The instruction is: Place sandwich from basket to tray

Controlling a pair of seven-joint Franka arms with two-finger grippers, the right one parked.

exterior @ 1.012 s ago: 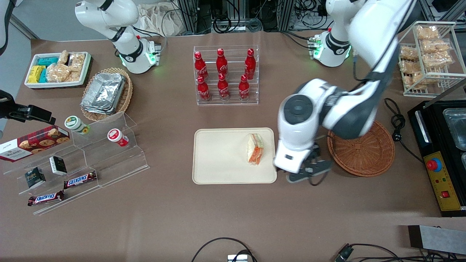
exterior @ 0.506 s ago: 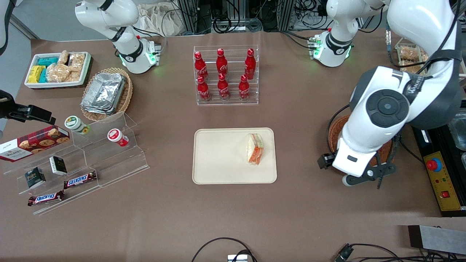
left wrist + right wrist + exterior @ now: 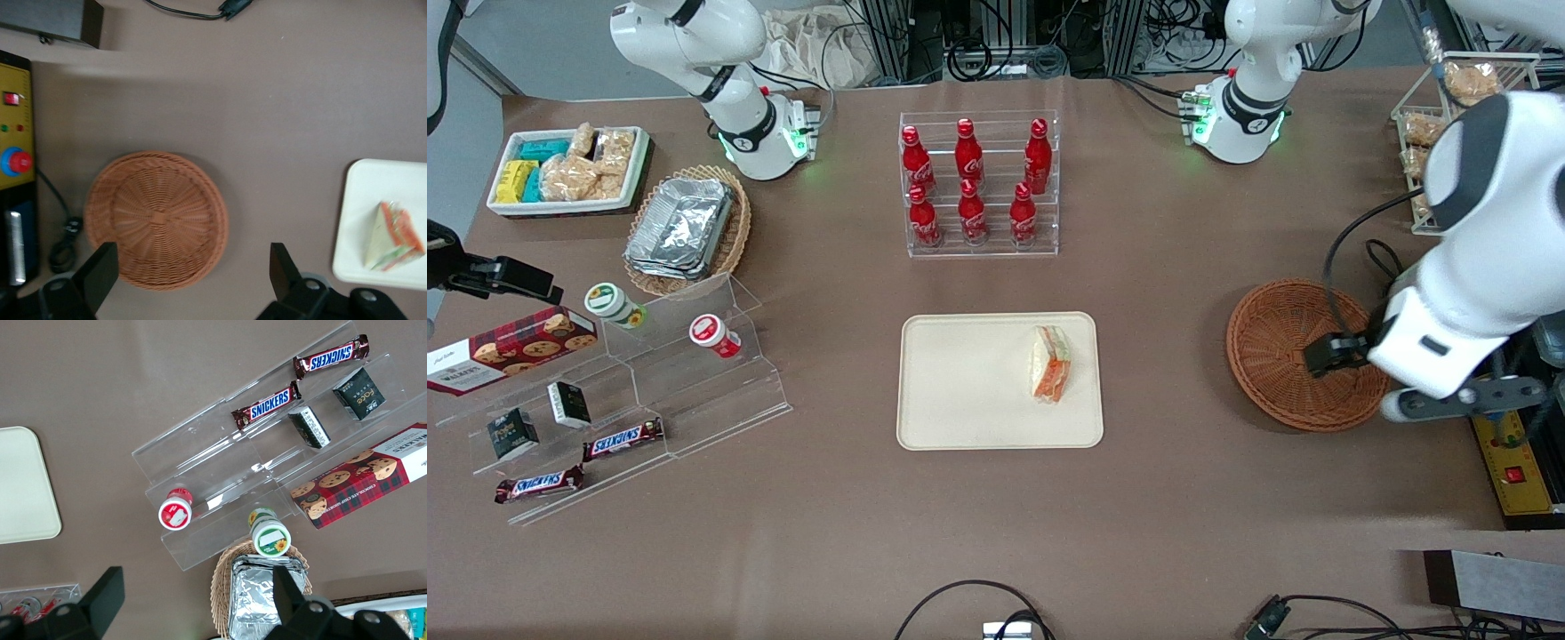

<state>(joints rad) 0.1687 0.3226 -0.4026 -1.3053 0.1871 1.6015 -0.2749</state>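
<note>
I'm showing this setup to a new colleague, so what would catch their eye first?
Probably the wrapped triangular sandwich lying on the cream rectangular tray mid-table. Next, the round reddish-brown wicker basket, holding nothing, toward the working arm's end, with the open left gripper high above it.

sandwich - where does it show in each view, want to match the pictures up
Front view: the sandwich lies on the tray, at the tray's end nearest the basket.
Left wrist view: the sandwich sits on the tray; the open hand hangs above the basket.
Right wrist view: sandwich not in it; only a bare part of the tray shows.
Shared landmark: the tray.
</note>
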